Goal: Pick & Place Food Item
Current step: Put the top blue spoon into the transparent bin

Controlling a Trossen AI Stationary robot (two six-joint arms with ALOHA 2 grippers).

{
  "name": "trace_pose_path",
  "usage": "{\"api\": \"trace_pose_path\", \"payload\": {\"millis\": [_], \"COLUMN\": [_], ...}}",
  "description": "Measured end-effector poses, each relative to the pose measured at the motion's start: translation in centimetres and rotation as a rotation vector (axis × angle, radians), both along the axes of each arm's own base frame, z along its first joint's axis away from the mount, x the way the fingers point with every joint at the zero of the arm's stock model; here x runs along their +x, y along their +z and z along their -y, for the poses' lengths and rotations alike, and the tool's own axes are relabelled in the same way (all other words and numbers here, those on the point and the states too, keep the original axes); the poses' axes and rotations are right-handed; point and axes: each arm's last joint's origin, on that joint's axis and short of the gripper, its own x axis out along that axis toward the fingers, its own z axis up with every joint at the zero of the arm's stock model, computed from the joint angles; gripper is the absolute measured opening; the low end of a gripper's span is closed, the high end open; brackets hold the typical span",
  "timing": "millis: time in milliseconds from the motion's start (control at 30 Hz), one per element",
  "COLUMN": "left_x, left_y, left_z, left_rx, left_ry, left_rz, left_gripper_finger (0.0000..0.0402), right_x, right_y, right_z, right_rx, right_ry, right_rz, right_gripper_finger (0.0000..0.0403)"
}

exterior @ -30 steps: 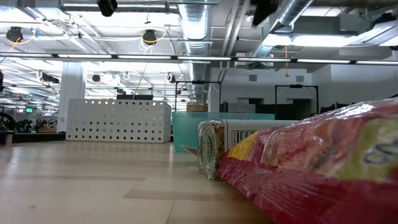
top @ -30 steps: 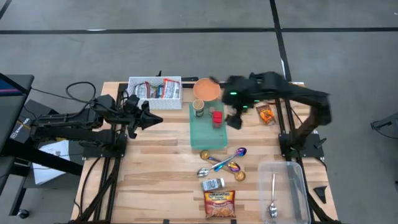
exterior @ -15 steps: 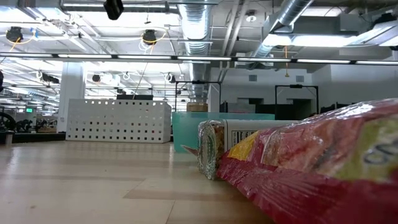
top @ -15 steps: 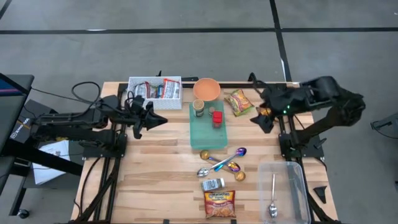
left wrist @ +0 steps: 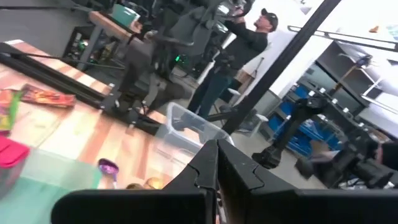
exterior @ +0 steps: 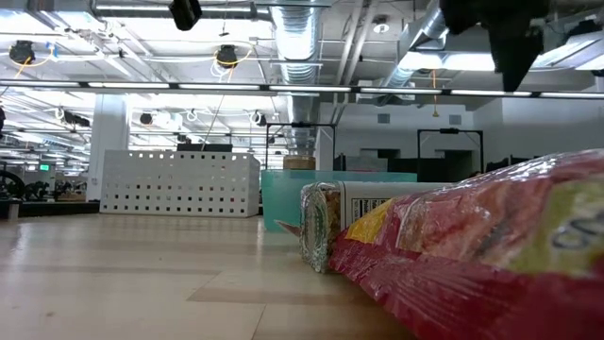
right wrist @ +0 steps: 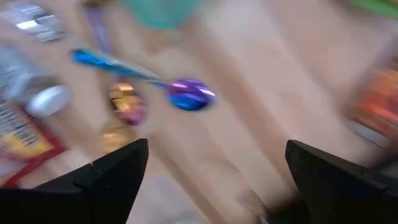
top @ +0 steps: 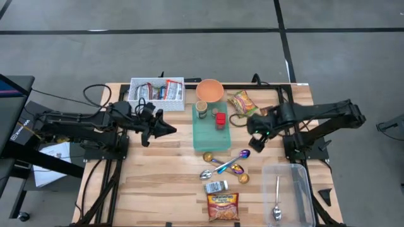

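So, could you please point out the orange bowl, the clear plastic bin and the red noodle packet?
orange bowl (top: 209, 90), high view, inside centre.
clear plastic bin (top: 304, 186), high view, right wall.
red noodle packet (top: 223, 206), high view, middle of wrapper.

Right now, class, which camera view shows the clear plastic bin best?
The high view: the clear plastic bin shows whole, with a spoon inside. The left wrist view catches only part of it; the low and right wrist views miss it.

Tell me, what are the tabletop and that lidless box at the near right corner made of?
Tabletop: looks like pale wood in glued strips, matte; plank lines and grain show. Box: probably clear plastic, slightly glossy; the wood and a spoon inside show through its walls.
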Motion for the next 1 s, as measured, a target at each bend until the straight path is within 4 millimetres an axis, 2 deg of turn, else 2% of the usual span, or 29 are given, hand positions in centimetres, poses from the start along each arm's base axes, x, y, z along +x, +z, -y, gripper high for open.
{"api": "trace_pose_path", "payload": {"millis": [167, 267, 400, 500, 667, 833, 1000], "left_x": [0.6, 0.9, 1.1, 1.1, 1.1, 1.1, 1.1], "left_y": [-0.4, -0.6, -0.7, -0.6, -0.3, -0.3, -0.3], "left_z": [0.5, 0.7, 0.9, 0.9, 0.9, 0.9, 0.9], "left_rx": [-0.024, -0.026, -0.033, -0.033, -0.026, -0.026, -0.024], "left_ry": [-0.026, -0.036, -0.042, -0.042, -0.042, -0.046, -0.051], "left_rz": [-0.024, -0.034, -0.027, -0.023, 0.009, 0.012, 0.015], "left_gripper_finger": [0.0, 0.0, 0.0, 0.0, 0.0, 0.0, 0.0], "right_x": [1.6, 1.9, 2.5, 2.8, 3.5, 3.9, 4.1], "right_y": [-3.7, -5.8, -8.5, -10.2, -11.7, -13.1, -14.0], "right_z": [-1.3, -1.8, -2.7, -3.0, -3.4, -4.2, -4.5], "right_rx": [0.083, 0.081, 0.083, 0.011, -0.148, -0.163, -0.148], "right_ry": [0.18, 0.273, 0.404, 0.466, 0.624, 0.74, 0.778], "right_rz": [0.1, 0.073, 0.129, 0.118, 0.12, 0.124, 0.095], "right_gripper_finger": [0.0374, 0.0373, 0.0359, 0.034, 0.0307, 0.0292, 0.0291]}}
